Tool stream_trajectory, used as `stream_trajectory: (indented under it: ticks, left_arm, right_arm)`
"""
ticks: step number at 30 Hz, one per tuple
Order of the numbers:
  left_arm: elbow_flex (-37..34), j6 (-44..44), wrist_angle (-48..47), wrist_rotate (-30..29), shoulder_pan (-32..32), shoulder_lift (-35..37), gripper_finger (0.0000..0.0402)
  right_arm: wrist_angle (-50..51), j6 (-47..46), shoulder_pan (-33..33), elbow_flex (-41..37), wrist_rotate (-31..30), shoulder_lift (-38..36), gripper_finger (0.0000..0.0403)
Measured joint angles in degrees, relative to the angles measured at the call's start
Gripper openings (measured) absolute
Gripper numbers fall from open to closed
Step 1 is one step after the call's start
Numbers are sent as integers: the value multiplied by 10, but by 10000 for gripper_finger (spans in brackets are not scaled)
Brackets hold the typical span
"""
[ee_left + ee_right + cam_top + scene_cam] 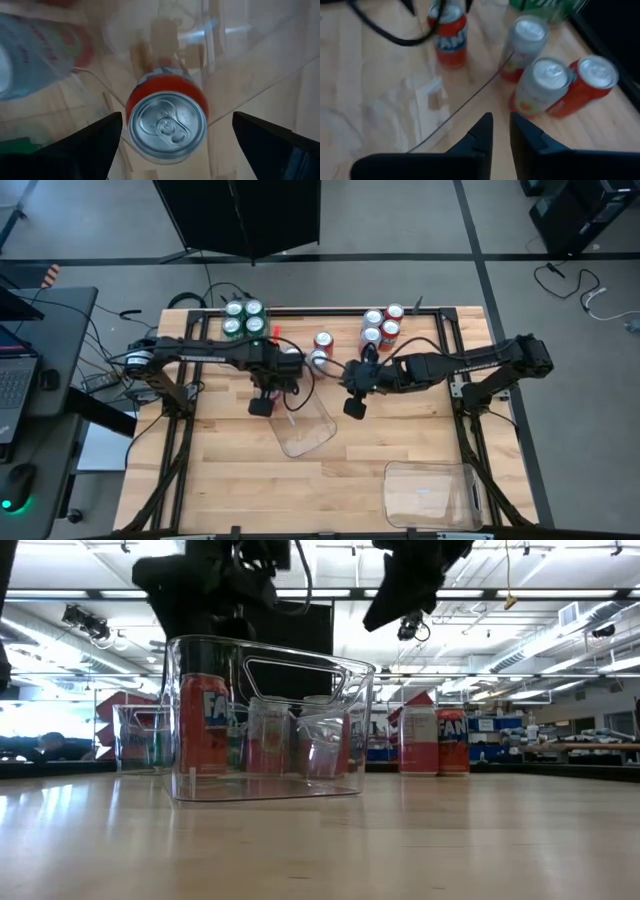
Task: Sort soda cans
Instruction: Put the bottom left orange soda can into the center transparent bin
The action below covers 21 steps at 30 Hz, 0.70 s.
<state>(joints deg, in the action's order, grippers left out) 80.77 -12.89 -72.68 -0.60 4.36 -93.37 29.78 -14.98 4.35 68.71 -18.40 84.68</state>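
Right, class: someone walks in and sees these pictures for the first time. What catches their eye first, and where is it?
Probably the red soda can with a silver top standing upright between the wide-open fingers of the left pincer, inside the clear rectangular plastic tray at the table's middle. Next, four green cans clustered at the far edge, left of a red and silver-grey group.

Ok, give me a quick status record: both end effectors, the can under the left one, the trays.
left end effector: open, above the red can, not touching it
red can: upright, at the centre tray's corner, inside
right end effector: fingers nearly together, empty, mid-table
centre tray: clear, mid-table
second tray: front right
green cans: four, grouped back left
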Motion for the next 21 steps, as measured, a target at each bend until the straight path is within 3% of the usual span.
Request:
stream_trajectory:
  ticks: [9,21]
  left_arm:
    - [-25,31,93,37,0,115,380]
    - [-267,57,387,101,1,310,381]
  right_arm:
    - [-78,31,-77,-2,-2,10,120]
    - [-189,2,-167,-3,-2,95,232]
